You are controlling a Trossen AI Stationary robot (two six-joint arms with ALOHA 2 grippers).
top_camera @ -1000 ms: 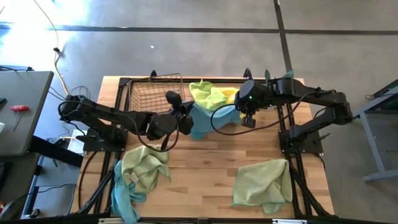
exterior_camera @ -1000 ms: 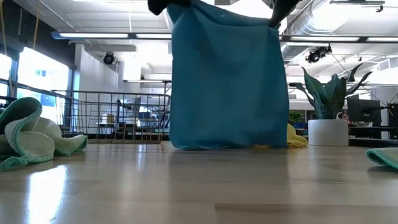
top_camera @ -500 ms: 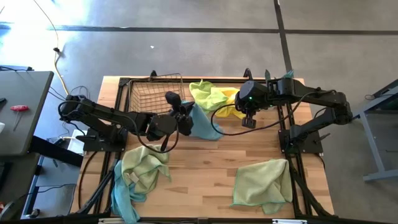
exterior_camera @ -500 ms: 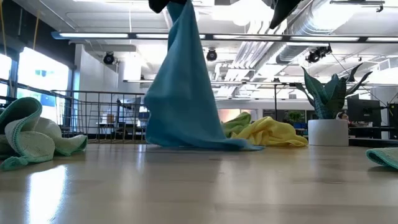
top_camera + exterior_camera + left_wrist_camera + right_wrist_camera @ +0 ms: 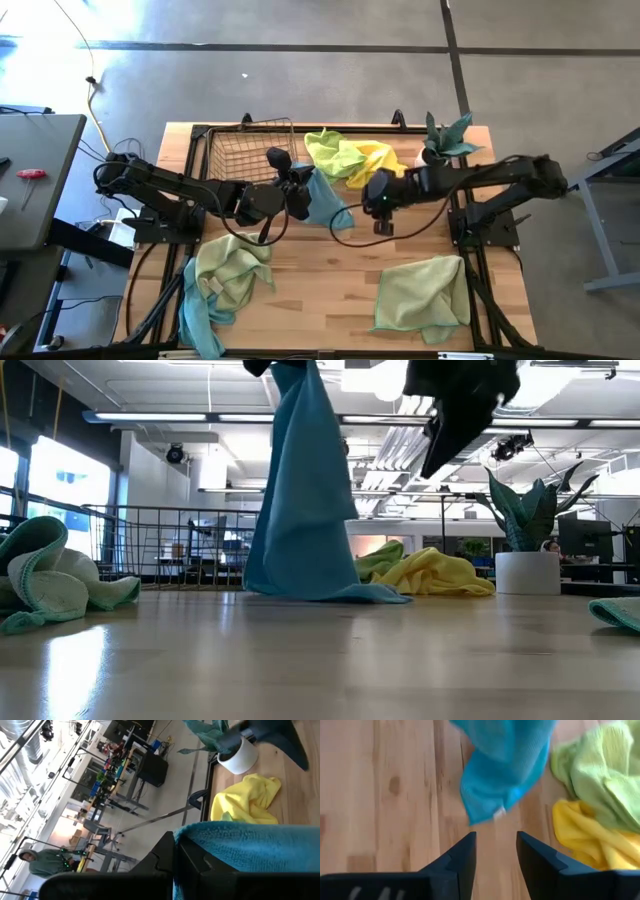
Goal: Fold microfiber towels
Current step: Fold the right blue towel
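No brand name, label text or other writing can be read on any item.

The table (image 5: 330,290) is pale wood planking with a dark frame at its edges. The floor around it is grey concrete. Beyond the table, the low view shows an open workshop with ceiling ducts, strip lights and desks. A person in a green hooded top shows far off in the left wrist view.

The left gripper (image 5: 298,190) is raised above the table centre, fingers clamped on a top corner of the blue towel (image 5: 300,500). The towel hangs down, its lower edge resting on the table.

The right gripper (image 5: 496,852) hovers beside the blue towel, fingers parted and holding nothing.

A yellow towel (image 5: 372,158) and a lime towel (image 5: 328,152) lie crumpled at the far edge, between the wire basket (image 5: 245,150) and the potted plant (image 5: 528,530). More towels lie at the near left (image 5: 232,270) and near right (image 5: 420,292).
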